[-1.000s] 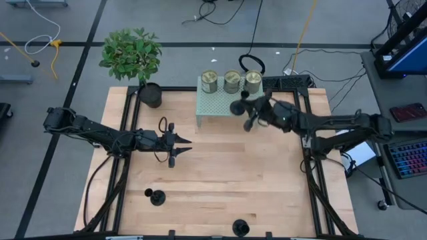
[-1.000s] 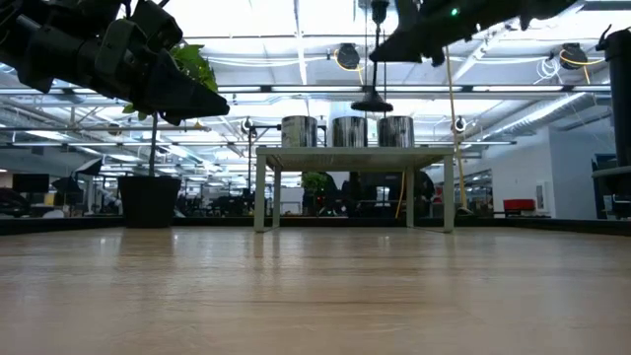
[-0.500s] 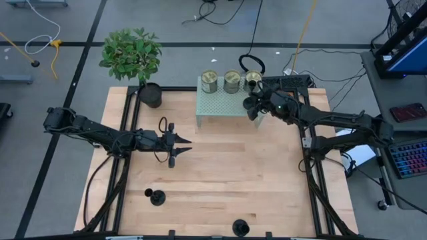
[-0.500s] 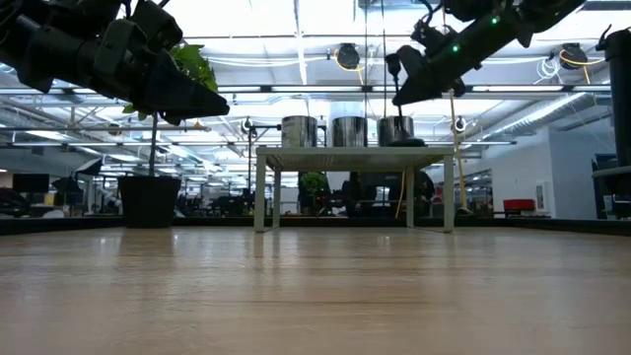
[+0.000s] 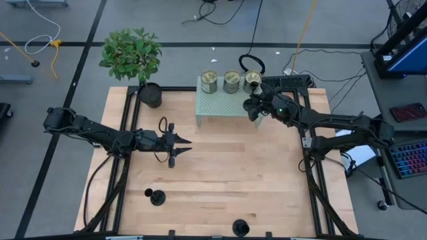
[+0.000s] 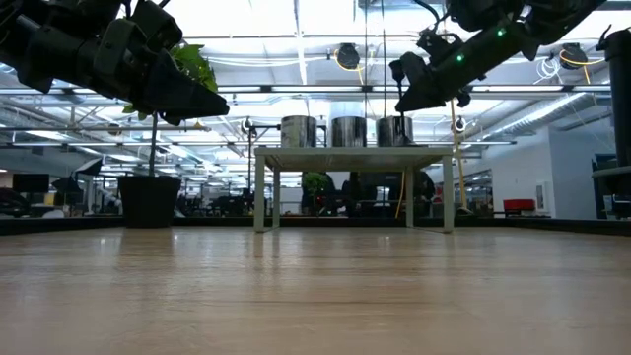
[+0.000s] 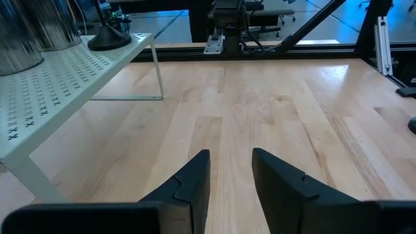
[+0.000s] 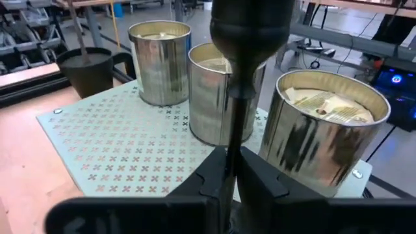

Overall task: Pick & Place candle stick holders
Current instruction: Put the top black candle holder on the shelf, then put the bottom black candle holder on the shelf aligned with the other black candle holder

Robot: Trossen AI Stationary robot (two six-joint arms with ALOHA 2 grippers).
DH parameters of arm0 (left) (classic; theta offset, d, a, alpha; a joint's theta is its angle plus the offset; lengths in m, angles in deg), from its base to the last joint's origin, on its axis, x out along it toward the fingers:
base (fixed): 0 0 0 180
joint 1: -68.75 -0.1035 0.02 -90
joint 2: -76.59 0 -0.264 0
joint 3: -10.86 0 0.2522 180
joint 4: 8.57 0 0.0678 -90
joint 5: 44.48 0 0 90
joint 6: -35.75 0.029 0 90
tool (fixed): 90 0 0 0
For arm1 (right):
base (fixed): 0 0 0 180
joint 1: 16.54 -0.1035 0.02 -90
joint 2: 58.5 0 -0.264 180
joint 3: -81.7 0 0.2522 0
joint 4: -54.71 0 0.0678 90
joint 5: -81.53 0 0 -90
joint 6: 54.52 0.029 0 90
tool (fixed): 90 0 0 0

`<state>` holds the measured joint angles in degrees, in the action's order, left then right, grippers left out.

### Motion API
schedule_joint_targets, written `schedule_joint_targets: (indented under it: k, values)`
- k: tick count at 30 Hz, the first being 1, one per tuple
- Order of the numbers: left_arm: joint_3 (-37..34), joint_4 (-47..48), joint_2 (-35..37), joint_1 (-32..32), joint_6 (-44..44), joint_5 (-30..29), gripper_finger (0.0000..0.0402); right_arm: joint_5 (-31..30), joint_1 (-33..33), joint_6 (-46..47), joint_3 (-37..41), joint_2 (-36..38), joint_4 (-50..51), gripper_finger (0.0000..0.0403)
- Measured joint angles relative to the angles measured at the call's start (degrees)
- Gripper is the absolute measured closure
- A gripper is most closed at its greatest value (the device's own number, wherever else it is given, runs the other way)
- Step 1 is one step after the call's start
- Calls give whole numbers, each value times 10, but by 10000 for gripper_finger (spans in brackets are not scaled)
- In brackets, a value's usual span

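Note:
A black candle stick holder [image 8: 249, 29] with a thin stem is in my right gripper [image 5: 253, 108], over the right end of the pale perforated shelf [image 5: 213, 105]. Its round base [image 7: 109, 41] stands on that shelf end in the left wrist view. Three brass-coloured cups [image 5: 231, 81] stand in a row on the shelf's far side. Two more black holders [image 5: 157, 197] [image 5: 240, 228] stand on the table near its front edge. My left gripper [image 5: 181, 148] hangs open and empty above the table's middle left. My right gripper pinches the holder's thin stem [image 8: 235, 123] between its two fingers, which come slanting down from the table's right side and lie across the stem. The holder stands upright, its wider top above the fingers. Its base appears to rest on the shelf.
A black plant pot [image 5: 151, 95] with a green plant stands at the table's far left corner. The nearest brass cup [image 8: 322, 123] is close beside the held holder. Bare wood lies between the shelf and the front edge.
My right gripper has gone down and toward the table's far edge with the black holder. The holder hung clear above the shelf's front right and now has its base down at the shelf's right end, beside the right brass cup.

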<state>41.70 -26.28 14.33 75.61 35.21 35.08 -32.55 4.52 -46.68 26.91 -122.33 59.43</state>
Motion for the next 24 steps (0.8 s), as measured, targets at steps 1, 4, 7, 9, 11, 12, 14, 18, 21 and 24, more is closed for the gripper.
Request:
schedule_joint_targets:
  k: [1, 4, 7, 9, 11, 12, 14, 18, 21, 24]
  values:
    - [0, 0, 0, 0, 0, 0, 279, 1, 0, -1, 1, 0, 2, 370]
    - [0, 0, 0, 0, 0, 0, 279, 2, 0, -2, 3, 0, 11, 346]
    - [0, 0, 0, 0, 0, 0, 279, 2, 0, -1, 2, 3, 17, 323]
    - [0, 0, 0, 0, 0, 0, 279, 2, 0, -2, 2, 3, 20, 308]
    - [0, 0, 0, 0, 0, 0, 279, 2, 0, -11, 2, 3, 18, 294]
    - [0, 0, 0, 0, 0, 0, 279, 3, 0, -14, 2, 5, 18, 286]
    - [0, 0, 0, 0, 0, 0, 279, 3, -1, -16, 2, 9, 25, 272]
    - [0, 0, 0, 0, 0, 0, 279, 2, -1, -17, 2, 33, 49, 244]
    - [0, 0, 0, 0, 0, 0, 279, 3, -3, -15, 2, 58, 77, 227]
    - [0, 0, 0, 0, 0, 0, 279, 10, -13, -15, 2, 88, 108, 216]
